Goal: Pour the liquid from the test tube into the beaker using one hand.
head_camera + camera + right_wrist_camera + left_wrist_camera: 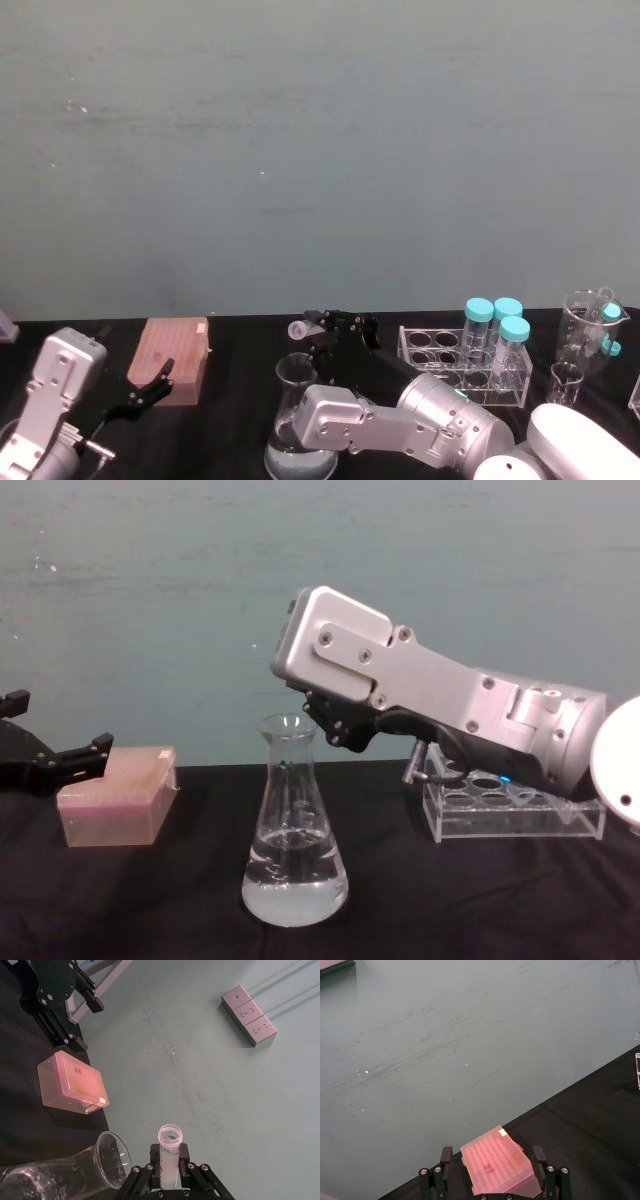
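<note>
Risk: spill beside beaker (295, 850) | right claw (170, 1162) clamped on test tube (170, 1141), open mouth just beside beaker rim, not over it | tilting here would likely drop liquid, too faint to see, onto counter (500, 905); tube knocking narrow neck could topple beaker | left claw (150, 386) apart, idle, well left of beaker

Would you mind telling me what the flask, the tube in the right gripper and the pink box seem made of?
Flask: likely glass, clear and glossy, with sharp highlights along its rim. Test tube, held in the right gripper: probably clear plastic, its wall slightly cloudy with printed marks. Pink box: apparently translucent plastic, grid visible inside.
</note>
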Controlling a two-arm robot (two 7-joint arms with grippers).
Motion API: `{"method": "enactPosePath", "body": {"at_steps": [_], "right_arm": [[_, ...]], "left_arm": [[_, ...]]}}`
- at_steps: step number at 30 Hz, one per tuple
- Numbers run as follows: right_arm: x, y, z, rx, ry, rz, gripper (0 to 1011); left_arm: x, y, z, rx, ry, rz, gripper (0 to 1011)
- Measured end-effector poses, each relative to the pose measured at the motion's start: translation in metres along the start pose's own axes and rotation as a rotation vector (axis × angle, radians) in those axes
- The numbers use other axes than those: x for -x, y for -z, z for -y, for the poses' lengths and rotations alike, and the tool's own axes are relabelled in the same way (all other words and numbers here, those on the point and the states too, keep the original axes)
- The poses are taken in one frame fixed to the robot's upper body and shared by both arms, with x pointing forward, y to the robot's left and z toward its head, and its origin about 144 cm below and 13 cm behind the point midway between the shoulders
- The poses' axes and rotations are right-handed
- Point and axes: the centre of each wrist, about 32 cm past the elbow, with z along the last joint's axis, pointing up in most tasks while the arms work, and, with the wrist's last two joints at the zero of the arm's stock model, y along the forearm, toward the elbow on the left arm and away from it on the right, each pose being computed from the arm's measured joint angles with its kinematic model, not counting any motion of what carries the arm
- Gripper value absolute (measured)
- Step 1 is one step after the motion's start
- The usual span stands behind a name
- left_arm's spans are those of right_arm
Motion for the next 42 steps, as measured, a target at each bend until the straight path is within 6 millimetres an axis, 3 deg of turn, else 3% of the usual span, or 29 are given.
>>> {"method": "enactPosePath", "body": {"at_steps": [42], "right_arm": [[-0.001, 0.015, 0.006, -0.009, 0.02, 0.033, 209]], "left_arm": [[0.0, 0.0, 0.0, 0.0, 0.0, 0.0, 1000]]}}
